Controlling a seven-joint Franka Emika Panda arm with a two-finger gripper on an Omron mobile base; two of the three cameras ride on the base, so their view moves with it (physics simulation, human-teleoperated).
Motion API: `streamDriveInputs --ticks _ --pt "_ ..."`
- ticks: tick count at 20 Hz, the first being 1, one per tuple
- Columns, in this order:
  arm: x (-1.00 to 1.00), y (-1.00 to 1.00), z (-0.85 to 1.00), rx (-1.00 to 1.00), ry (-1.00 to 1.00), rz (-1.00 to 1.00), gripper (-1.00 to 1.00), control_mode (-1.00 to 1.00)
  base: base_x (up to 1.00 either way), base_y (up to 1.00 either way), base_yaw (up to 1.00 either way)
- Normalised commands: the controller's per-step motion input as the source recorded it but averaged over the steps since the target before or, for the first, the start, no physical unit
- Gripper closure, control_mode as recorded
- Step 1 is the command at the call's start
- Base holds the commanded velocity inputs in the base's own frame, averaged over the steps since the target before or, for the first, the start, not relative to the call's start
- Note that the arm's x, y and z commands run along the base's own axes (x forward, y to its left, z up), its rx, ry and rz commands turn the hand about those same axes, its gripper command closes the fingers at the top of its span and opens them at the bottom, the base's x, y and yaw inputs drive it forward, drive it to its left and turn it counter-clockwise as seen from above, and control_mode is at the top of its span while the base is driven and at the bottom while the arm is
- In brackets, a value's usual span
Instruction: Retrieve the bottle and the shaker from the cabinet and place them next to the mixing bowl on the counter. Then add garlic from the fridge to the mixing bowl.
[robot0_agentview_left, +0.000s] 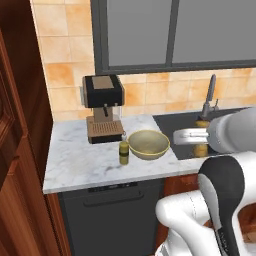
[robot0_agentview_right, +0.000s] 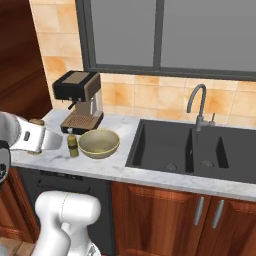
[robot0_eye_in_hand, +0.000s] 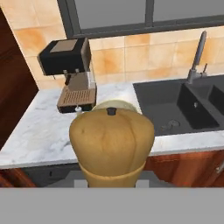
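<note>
Wooden and tan, the shaker (robot0_eye_in_hand: 111, 146) sits clamped in the tool (robot0_eye_in_hand: 112, 181), whose jaws are drawn in tight against its narrower lower part; its rounded top with a small dark knob rises straight ahead of the hand camera. In the left base view the shaker (robot0_agentview_left: 202, 136) shows as tan ends above and below the white hand, and in the right base view its top (robot0_agentview_right: 36, 121) peeks out behind the white forearm.

From the left base view the arm climbs from the lower right, bends at a dark elbow joint, and the grey-white wrist reaches sideways so that the tool is level, held above the near edge of the surface (robot0_agentview_left: 80, 160) by the sink (robot0_agentview_left: 170, 122). In the right base view the wrist comes in from the left edge, over the left end of the surface.

Beyond the tool, past the shaker's top, lies the mixing bowl (robot0_agentview_left: 148, 144), resting on the surface. The bottle (robot0_agentview_left: 123, 150) stands upright just beside the bowl, on its left, touching or nearly touching its rim. Further beyond the tool and to the left stands a black-and-brown coffee machine (robot0_agentview_left: 103, 107) against the tiled wall. Ahead and to the right are the dark sink and its grey tap (robot0_eye_in_hand: 197, 57). The cabinet (robot0_agentview_left: 20, 125) stands well off to the tool's left.
</note>
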Motion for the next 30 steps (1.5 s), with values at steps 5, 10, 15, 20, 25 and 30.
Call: streamDriveInputs --ticks 5,10,15,20,25,30 --pt "0.66 -1.0 -0.31 0.08 -0.13 0.48 1.0 -1.0 0.0 0.0 0.0" --pt "0.08 -0.94 -0.93 -0.03 -0.26 0.66 1.0 -1.0 0.0 0.0 0.0" --pt "0.11 -0.38 -0.98 -0.07 -0.12 0.67 1.0 -1.0 0.0 0.0 0.0" --pt "0.47 -0.1 -0.63 0.12 -0.17 0.32 1.0 -1.0 0.0 0.0 0.0" --pt "0.72 -0.12 -0.1 0.0 0.04 0.0 1.0 -1.0 0.0 0.0 0.0" --pt "0.62 0.0 -0.45 0.03 0.01 0.0 1.0 -1.0 0.0 0.0 0.0"
